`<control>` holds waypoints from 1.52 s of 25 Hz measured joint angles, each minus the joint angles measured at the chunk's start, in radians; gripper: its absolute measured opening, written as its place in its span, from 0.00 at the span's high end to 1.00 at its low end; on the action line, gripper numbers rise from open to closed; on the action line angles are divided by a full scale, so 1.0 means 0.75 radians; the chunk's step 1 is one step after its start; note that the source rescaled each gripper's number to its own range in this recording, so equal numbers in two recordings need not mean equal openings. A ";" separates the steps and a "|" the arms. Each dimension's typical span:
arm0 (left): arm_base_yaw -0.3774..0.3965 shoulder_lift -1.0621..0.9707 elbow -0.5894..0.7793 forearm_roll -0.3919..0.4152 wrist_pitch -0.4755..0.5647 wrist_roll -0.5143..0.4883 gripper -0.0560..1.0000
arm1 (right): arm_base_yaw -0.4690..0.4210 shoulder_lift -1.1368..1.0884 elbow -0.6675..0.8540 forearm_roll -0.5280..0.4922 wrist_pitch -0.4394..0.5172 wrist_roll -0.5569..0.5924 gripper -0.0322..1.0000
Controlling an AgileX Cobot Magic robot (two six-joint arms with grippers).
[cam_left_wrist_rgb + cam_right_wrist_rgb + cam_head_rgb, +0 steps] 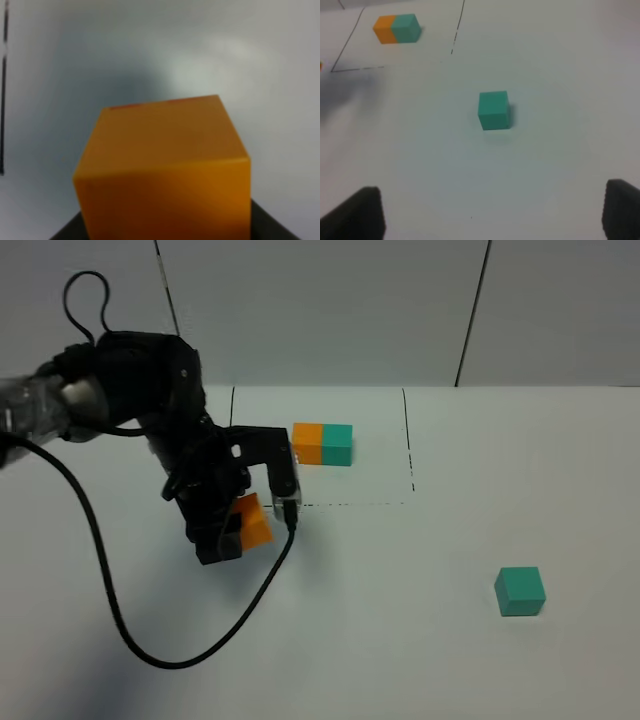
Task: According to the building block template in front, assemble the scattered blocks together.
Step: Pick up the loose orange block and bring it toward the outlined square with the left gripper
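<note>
Left tool (232, 532) pinches the orange cube (256, 522) at centre-left of the high view — just below-left of the framed template (322, 444). Right tool (495, 215) spread wide, holding nothing; teal cube (520, 591) lies lower right on the surface (400, 640).

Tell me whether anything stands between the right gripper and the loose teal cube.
Nothing visible does. The right gripper is open, and only bare table lies between its jaws and the teal cube. The template sits beyond the cube and aside, and the left gripper, shut on the orange cube, is well away.
</note>
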 joint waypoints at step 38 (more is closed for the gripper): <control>-0.246 0.410 -0.423 0.221 0.116 -0.135 0.95 | 0.000 0.000 0.000 0.000 0.000 0.000 0.25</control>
